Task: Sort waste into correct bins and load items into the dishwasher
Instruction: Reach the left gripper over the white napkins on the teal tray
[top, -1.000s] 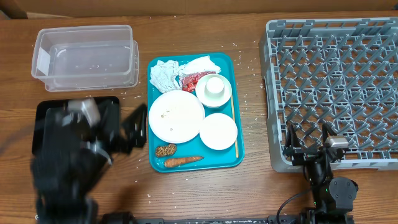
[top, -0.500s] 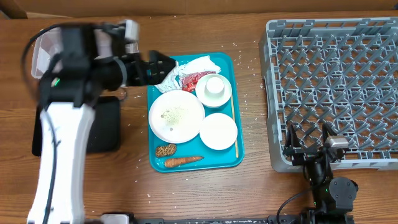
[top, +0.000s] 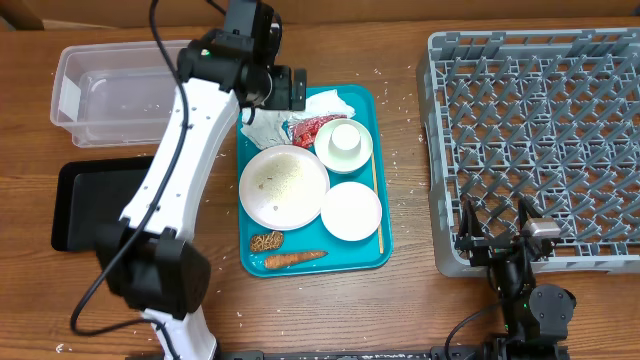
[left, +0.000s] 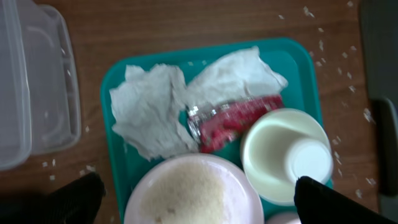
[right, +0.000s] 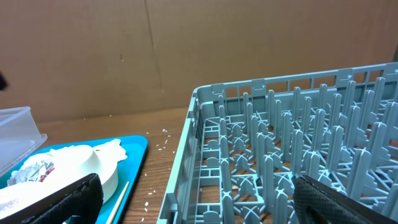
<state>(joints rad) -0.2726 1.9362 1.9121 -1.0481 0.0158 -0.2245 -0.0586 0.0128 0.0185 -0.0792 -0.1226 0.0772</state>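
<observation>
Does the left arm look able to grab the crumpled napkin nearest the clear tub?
Probably yes. The left gripper hangs open well above the napkin. Nothing covers it, and only the wrapper and the other napkin lie against its edge.

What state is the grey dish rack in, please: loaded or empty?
Empty, as far as shown: the dish rack has only bare pegs overhead; the plate lies on the teal tray.

No readable text; red-and-white wrapper (left: 233, 121) print too blurred to read.

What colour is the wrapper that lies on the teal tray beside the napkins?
The wrapper is red with white markings; the left wrist view shows it best.
</observation>
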